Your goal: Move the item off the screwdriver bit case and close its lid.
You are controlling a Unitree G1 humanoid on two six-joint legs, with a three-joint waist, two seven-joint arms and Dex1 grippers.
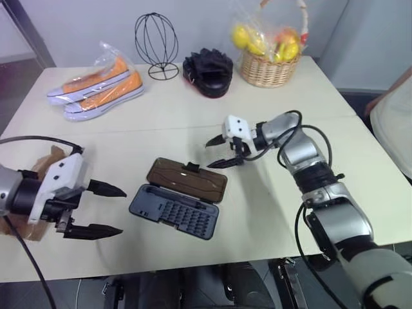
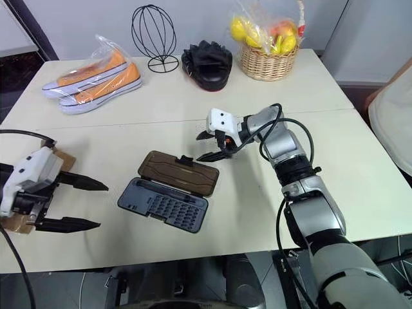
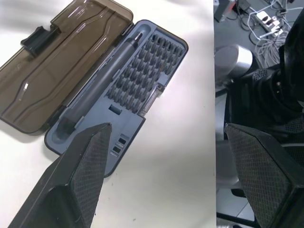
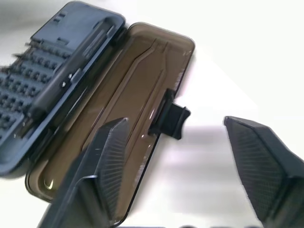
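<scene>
- The table (image 1: 193, 116) was pale and broad. The screwdriver bit case (image 1: 174, 210) lay near its front edge, opened flat, nothing on top of it.
- The item (image 1: 40, 168), a brown paper bag, sat at the table's left edge behind my left gripper (image 1: 103, 209), well apart from the case. I judged it set there to clear the case.
- The case's long axis ran across me, its right end tilted slightly toward me. The tray of bits was the nearer half.
- The lid (image 1: 187, 179) lay on the far side, inner face up, latch tab (image 4: 170, 121) pointing away from me.
- My right gripper (image 1: 217, 152) hung just beyond that tab, jaws apart and empty; I judged it placed to catch the lid's far edge.
- My left gripper's jaws stood wide, holding nothing, beside the case's left end.
</scene>
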